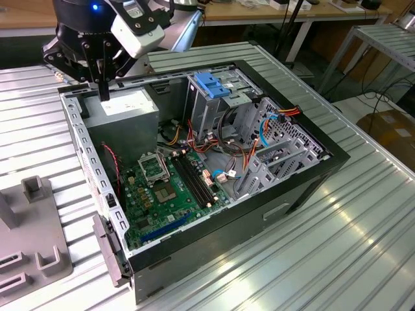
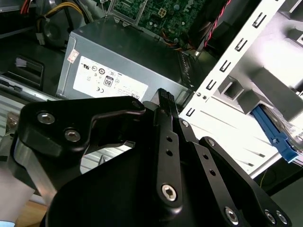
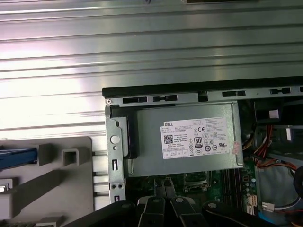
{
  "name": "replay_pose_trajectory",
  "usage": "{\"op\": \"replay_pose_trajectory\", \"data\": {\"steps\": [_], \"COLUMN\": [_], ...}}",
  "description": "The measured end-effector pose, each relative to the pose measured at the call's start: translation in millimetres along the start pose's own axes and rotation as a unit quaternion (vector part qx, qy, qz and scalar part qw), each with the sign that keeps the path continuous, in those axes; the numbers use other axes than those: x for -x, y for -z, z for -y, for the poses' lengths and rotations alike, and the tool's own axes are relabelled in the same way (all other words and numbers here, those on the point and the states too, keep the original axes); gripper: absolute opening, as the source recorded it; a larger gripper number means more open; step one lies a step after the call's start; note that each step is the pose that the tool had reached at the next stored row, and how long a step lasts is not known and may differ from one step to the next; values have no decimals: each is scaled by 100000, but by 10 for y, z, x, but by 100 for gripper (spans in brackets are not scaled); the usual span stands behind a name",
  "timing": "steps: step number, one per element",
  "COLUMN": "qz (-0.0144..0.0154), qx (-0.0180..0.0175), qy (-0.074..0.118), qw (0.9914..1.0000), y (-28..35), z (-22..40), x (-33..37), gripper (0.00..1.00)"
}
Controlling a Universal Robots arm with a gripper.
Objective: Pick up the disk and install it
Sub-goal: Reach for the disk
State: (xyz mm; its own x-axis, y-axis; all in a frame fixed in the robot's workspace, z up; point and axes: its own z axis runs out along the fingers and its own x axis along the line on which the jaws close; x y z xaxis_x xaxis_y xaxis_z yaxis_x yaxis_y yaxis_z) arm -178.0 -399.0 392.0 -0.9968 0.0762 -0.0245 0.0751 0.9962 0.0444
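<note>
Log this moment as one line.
tool: shut, holding nothing | position: over power supply | scene: open computer case on metal table

The claw (image 2: 164, 97) sits in the foreground, its black linkage arms spreading toward the camera and its fingers (image 2: 166, 123) drawn together with nothing between them. Its tip hangs over the near edge of a grey power supply box (image 2: 123, 49) bearing a white label (image 2: 111, 78). Past the box lies a green circuit board (image 2: 156, 9), with yellow wires (image 2: 66, 7) on one side and a red-and-black twisted wire (image 2: 215, 19) on the other. A pale slotted metal frame (image 2: 236, 52) runs slantwise beside the claw. Beyond it lies a blue plastic bar (image 2: 274, 137).
</note>
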Motion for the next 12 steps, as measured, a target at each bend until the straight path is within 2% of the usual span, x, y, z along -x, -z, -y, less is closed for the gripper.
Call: {"op": "replay_pose_trajectory", "data": {"steps": [12], "qz": [-3], "qx": [-3], "qy": [-1], "qw": [100000], "y": [-1], "z": [7], "x": [-95], "gripper": [11]}}
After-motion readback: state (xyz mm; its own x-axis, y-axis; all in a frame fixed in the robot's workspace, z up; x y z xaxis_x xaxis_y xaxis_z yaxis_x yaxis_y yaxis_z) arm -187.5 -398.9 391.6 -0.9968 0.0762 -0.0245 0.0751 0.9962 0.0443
